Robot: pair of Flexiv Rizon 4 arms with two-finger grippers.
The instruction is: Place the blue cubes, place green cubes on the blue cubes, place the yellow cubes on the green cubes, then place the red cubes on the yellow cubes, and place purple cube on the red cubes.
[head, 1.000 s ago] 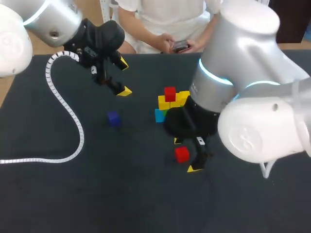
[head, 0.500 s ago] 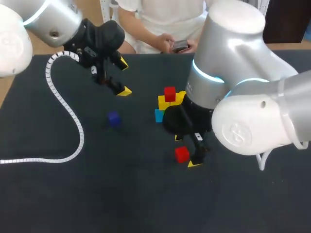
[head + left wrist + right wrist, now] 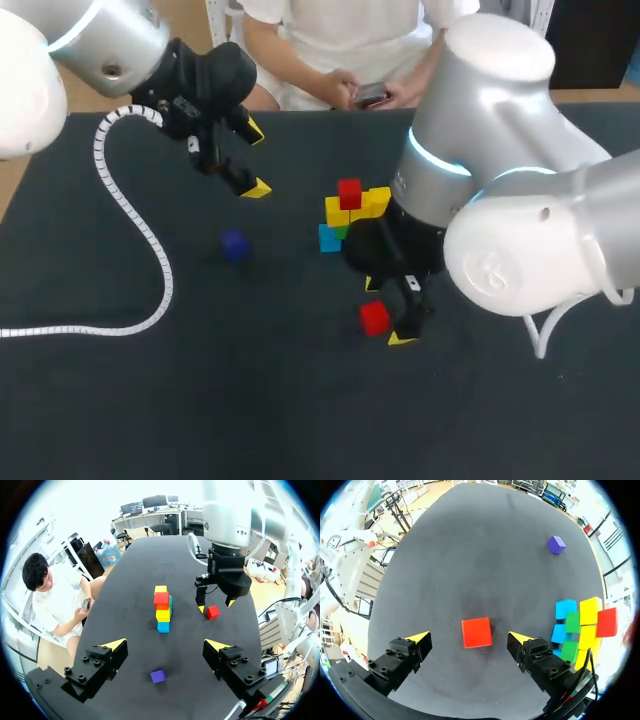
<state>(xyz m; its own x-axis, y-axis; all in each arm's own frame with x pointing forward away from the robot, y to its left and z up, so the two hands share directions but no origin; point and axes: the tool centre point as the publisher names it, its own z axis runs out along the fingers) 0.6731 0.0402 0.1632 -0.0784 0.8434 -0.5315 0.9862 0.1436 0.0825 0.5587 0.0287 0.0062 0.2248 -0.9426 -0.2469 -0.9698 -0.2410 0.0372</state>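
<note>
Red, unplaced: the loose red cube [image 3: 476, 632] lies flat on the black cloth [image 3: 250, 400], between the fingers of the right gripper [image 3: 469, 638]; neither finger touches it
Right gripper: spread wide and empty, low over the cloth, astride that cube; the cube sits nearer one finger than the other
Stack [image 3: 345, 215]: blue at the base, then green, then yellow; a seated red cube [image 3: 349, 193] straddles two yellows; the bare yellow cube [image 3: 375, 200] beside it has nothing on it; the whole stands just beside the right arm's wrist
Purple cube [image 3: 234, 245]: alone on the cloth, well apart from the stack
Left gripper [image 3: 254, 160]: spread wide and empty, held above the far left of the cloth; no hazard as it stands
Hazard, closing: the nearer finger would likely meet the cube first and shove or twist it; a skewed hold could follow
Hazard, transit: the stack is close; a low sweep of finger or wrist could topple it
Hazard, placing: the seated red cube leaves little room for a finger beside the bare yellow cube; a nudge may unseat it; an off-centre release may tip the new cube off
Hazard, later: uneven reds would give the purple cube a rocking seat
</note>
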